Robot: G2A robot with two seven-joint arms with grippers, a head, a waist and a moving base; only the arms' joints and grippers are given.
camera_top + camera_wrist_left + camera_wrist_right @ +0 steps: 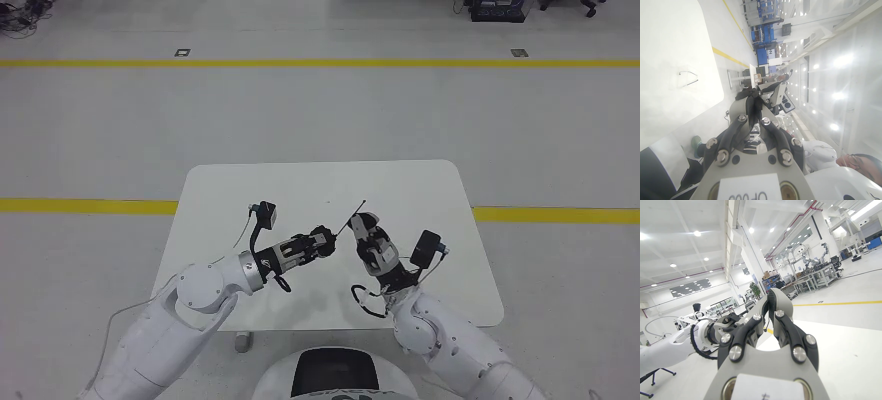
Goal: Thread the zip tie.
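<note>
Tabletop (420,190) lies beneath two claws, tip toward tip. The left claw (325,238) has its fingers together; whether they pinch anything cannot be told. One black zip tie (352,218) sits clamped in the right claw (770,294), above the tabletop's middle, one end jutting beyond.

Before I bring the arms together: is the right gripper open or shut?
Shut: right gripper jaws meet, pinching the black zip tie.
</note>
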